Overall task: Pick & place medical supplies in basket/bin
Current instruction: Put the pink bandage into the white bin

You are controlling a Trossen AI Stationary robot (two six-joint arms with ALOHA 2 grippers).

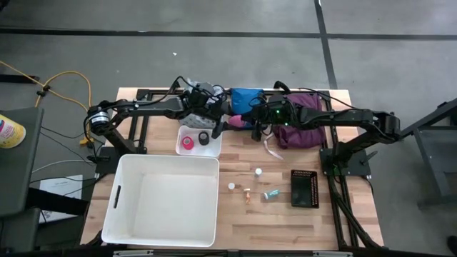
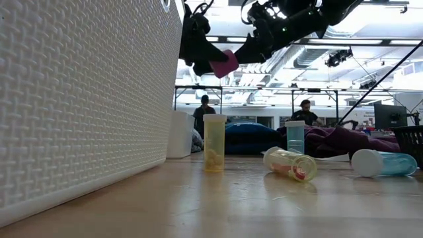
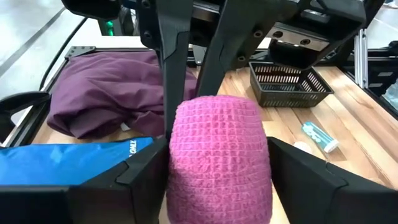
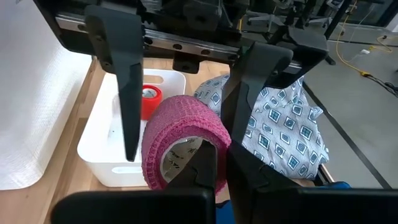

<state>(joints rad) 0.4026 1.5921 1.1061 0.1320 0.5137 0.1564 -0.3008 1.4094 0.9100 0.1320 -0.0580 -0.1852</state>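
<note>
A pink tape roll point(image 1: 234, 121) hangs in the air between both grippers, above the table's far middle; the low view shows the pink tape roll point(image 2: 223, 64) well clear of the wood. My left gripper point(image 3: 217, 180) comes from the left and my right gripper point(image 4: 225, 171) from the right, both shut on the roll. A small white bin point(image 1: 180, 135) just beside and below holds a red-pink roll point(image 1: 188, 142) and a black roll point(image 1: 205, 137). The purple cloth point(image 1: 303, 125) and the patterned cloth point(image 4: 280, 130) lie on the table's far side. Small vials point(image 1: 258, 172) stand or lie on the near wood. My left gripper has the roll's ribbed outer wall point(image 3: 186, 155) between its two wide-set fingers point(image 3: 143, 171), one against each side, coming level from the table's left. The roll is lifted clear of the table. My right gripper pinches the roll's wall point(image 4: 217, 140), one finger point(image 4: 205, 168) inside the hollow and one outside. It comes from the table's right, and the roll's open end faces its wrist camera.
A large white basket point(image 1: 118, 193) fills the near left of the table. The blue pouch point(image 1: 244, 96) lies at the far edge under the arms. A black mesh tray point(image 1: 304, 188) and a teal vial point(image 1: 270, 194) lie near right. People stand in the room behind.
</note>
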